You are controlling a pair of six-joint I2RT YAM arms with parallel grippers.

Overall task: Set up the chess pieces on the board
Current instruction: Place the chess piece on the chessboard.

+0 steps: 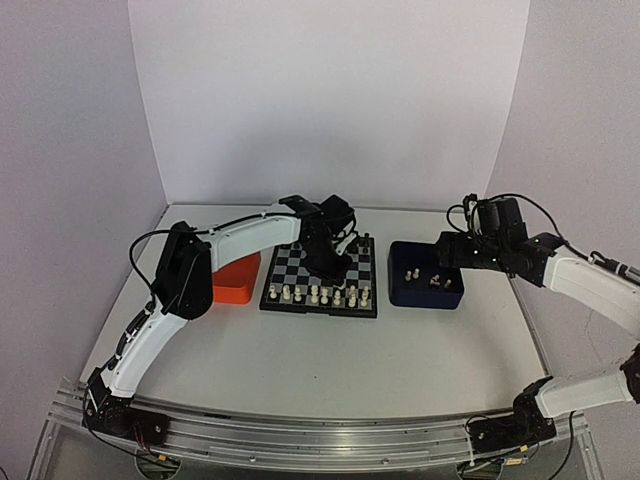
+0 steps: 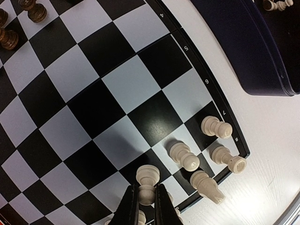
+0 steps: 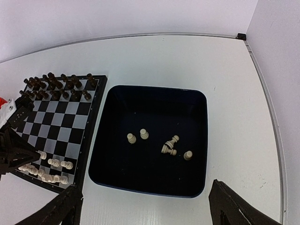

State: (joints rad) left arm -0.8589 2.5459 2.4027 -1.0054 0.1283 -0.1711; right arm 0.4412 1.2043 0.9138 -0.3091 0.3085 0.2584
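Board (image 1: 320, 283) sits mid-table in the top view, orange tray (image 1: 237, 280) touching its left edge and blue tray (image 1: 426, 288) just off its right. White pieces (image 1: 315, 294) line the board's near edge. The left gripper (image 1: 325, 268) is down over the board, and the right gripper (image 1: 450, 255) hangs over the blue tray's far right corner.

Left wrist cam: the gripper's fingers (image 2: 129, 206) are pinched tight on one white piece (image 2: 147, 180), which is upright on a square near the board's near edge. Four more whites are bunched in the corner just beside it. Black pieces (image 2: 18, 23) are way off at the far side.

Right wrist cam: jaws are spread wide with nothing between them, hovering above the blue tray's near edge. A few whites are loose on the tray floor, two upright at left centre, the rest right of them, apparently lying down except the upright one at far right.
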